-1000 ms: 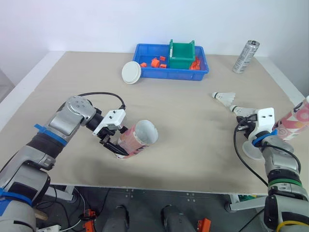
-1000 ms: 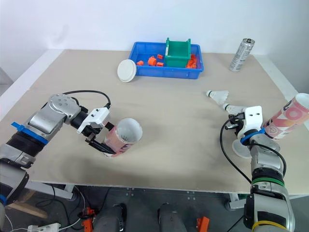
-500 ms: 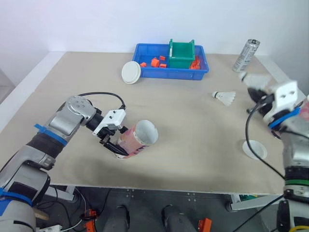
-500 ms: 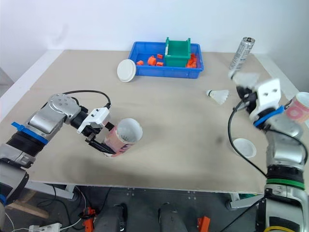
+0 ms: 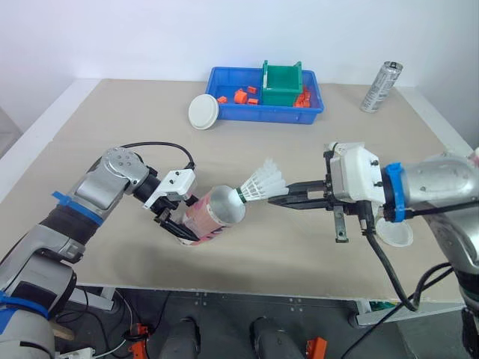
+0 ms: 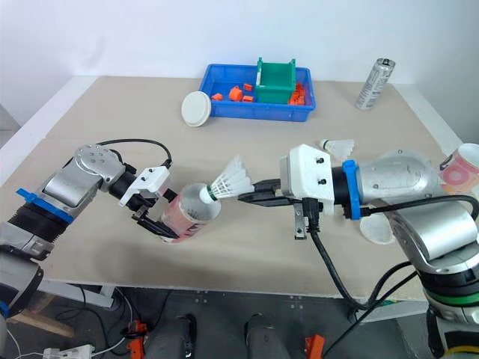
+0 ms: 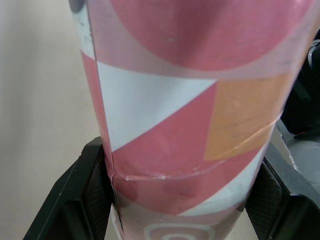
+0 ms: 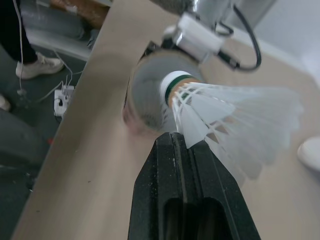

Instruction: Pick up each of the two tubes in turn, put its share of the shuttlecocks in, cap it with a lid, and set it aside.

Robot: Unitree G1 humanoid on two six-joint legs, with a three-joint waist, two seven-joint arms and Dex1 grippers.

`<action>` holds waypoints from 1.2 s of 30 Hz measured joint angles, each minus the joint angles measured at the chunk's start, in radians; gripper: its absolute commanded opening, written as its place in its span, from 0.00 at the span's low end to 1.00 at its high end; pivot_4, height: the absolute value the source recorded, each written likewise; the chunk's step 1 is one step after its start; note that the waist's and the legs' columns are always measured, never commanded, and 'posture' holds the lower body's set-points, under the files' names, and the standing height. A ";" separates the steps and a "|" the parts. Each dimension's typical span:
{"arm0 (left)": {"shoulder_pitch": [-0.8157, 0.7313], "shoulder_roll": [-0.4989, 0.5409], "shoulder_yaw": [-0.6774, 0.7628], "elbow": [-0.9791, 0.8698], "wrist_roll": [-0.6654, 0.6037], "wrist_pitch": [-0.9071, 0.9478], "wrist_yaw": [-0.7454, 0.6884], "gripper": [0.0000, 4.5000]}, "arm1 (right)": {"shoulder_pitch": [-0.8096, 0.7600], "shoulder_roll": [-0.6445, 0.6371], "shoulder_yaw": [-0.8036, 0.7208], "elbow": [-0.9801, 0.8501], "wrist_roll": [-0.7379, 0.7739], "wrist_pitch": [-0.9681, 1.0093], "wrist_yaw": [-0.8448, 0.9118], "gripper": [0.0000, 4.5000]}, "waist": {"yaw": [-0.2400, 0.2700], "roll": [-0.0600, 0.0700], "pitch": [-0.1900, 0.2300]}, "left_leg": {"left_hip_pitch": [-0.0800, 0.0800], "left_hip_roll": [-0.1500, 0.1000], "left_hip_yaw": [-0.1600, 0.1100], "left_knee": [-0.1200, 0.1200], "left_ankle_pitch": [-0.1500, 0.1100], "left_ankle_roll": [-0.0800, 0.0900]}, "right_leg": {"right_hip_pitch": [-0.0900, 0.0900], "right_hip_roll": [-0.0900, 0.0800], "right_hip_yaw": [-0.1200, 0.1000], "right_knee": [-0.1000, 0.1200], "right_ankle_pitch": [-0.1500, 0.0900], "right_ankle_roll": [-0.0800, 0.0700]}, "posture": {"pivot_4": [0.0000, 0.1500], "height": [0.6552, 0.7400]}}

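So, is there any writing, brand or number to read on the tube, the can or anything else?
No readable text anywhere.
tube: only pink, orange and white shapes; a partial outlined symbol, no letters.
can: print too small to read.
shuttlecock: a green band, no lettering.
blue tray, white lid: no markings seen.

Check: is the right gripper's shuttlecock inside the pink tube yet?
Not yet. The white feathered shuttlecock, pinched by the right gripper, has its cork at the open mouth of the pink patterned tube; its feathers are all outside.
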 measured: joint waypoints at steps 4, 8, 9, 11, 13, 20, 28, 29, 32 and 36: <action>0.000 0.001 0.000 -0.004 -0.001 0.001 -0.003 0.73 | -0.019 0.019 0.088 0.049 -0.119 -0.054 0.021 0.01 | 0.000 -0.001 0.000 | -0.001 0.000 0.000 -0.001 0.000 0.000 | -0.001 0.000 0.000 0.000 0.001 0.002 | 1.00 0.96; -0.001 0.001 0.001 -0.004 -0.001 0.011 -0.003 0.73 | -0.063 0.064 0.170 0.063 -0.202 -0.080 0.034 0.15 | 0.000 -0.001 0.000 | -0.001 0.000 0.000 -0.002 0.000 0.000 | -0.002 0.000 0.000 0.001 0.001 0.002 | 1.00 0.96; -0.001 0.001 0.001 -0.003 -0.001 0.011 -0.002 0.73 | -0.085 0.077 0.180 0.064 -0.213 -0.078 0.041 0.22 | 0.000 -0.001 0.000 | -0.001 0.000 0.000 -0.001 0.000 0.000 | -0.002 0.000 0.000 0.001 0.001 0.002 | 1.00 0.96; -0.001 0.000 0.001 -0.003 -0.001 0.011 -0.002 0.73 | -0.113 0.090 0.187 0.063 -0.209 -0.066 0.055 0.43 | 0.001 -0.001 0.000 | -0.001 0.000 0.000 -0.001 0.000 0.000 | -0.002 0.000 0.000 0.001 0.001 0.002 | 1.00 0.96; -0.001 0.000 0.001 -0.004 -0.002 0.011 -0.002 0.73 | -0.132 0.105 0.186 0.062 -0.190 -0.046 0.068 0.62 | 0.001 -0.001 0.001 | -0.001 0.000 0.000 -0.001 0.000 0.000 | -0.002 0.000 0.000 0.001 0.001 0.002 | 1.00 0.96; -0.001 0.000 0.001 -0.004 -0.004 0.012 -0.002 0.73 | -0.134 0.122 0.024 0.050 0.034 0.125 0.048 0.95 | 0.001 -0.002 0.001 | -0.001 0.000 0.000 -0.001 0.000 0.000 | -0.002 0.000 -0.001 0.001 0.001 0.002 | 1.00 0.96; 0.006 -0.001 0.008 -0.006 -0.002 0.013 0.001 0.73 | 0.020 0.129 -0.206 0.320 -0.041 0.098 -0.176 0.95 | 0.002 -0.004 0.000 | -0.001 0.000 0.000 -0.001 0.000 0.000 | -0.001 0.000 -0.001 0.001 0.001 0.002 | 1.00 0.96; 0.013 0.000 0.016 -0.006 -0.003 0.012 -0.001 0.73 | 0.051 0.151 -0.248 0.390 -0.078 0.062 -0.238 0.95 | 0.001 -0.004 0.000 | -0.001 0.000 0.000 -0.001 0.000 0.000 | -0.001 0.000 -0.001 0.001 0.001 0.002 | 1.00 0.96; 0.017 0.004 0.021 -0.006 0.000 0.011 -0.003 0.73 | 0.069 0.217 -0.302 0.526 -0.136 -0.032 -0.348 0.95 | -0.001 -0.003 0.000 | 0.000 0.000 0.000 -0.002 0.000 0.000 | -0.001 0.000 -0.001 0.001 0.001 0.002 | 1.00 0.96; 0.016 -0.007 0.024 0.001 0.004 0.005 0.000 0.73 | 0.072 0.264 -0.329 0.783 -0.218 -0.186 -0.454 0.95 | -0.002 -0.003 0.000 | 0.000 -0.001 0.000 -0.001 0.000 0.000 | 0.000 0.000 0.000 0.001 0.002 0.003 | 1.00 0.96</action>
